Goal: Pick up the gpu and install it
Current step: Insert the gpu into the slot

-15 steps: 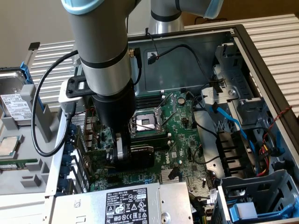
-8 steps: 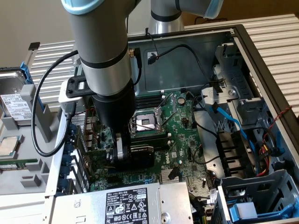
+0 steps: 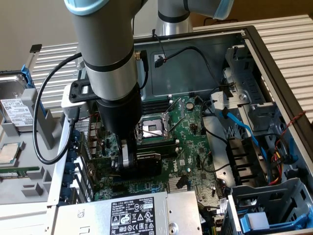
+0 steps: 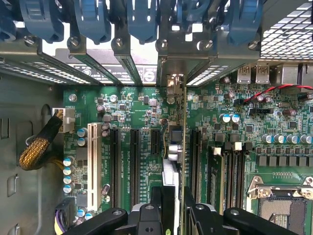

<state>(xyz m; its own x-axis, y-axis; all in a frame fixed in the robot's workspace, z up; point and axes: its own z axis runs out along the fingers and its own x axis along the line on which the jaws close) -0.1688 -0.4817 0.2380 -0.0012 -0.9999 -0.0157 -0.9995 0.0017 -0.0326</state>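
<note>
The gpu (image 3: 149,162), a small card with a black shroud, stands on edge low over the green motherboard (image 3: 195,147) inside the open PC case. My gripper (image 3: 129,160) is shut on it from above. In the wrist view the gpu (image 4: 171,166) appears edge-on between my black fingers (image 4: 161,208). It runs along the row of expansion slots (image 4: 133,166). Its silver bracket end (image 4: 172,82) reaches the rear slot openings of the case. I cannot tell whether its lower edge sits fully in a slot.
Blue retention clips (image 4: 142,19) line the case's rear wall. The CPU socket (image 3: 154,128) and RAM slots (image 4: 230,171) lie beside the card. A power supply (image 3: 132,213), a blue cable (image 3: 239,122) and a drive cage (image 3: 274,205) crowd the case. A hard drive (image 3: 14,105) rests outside it.
</note>
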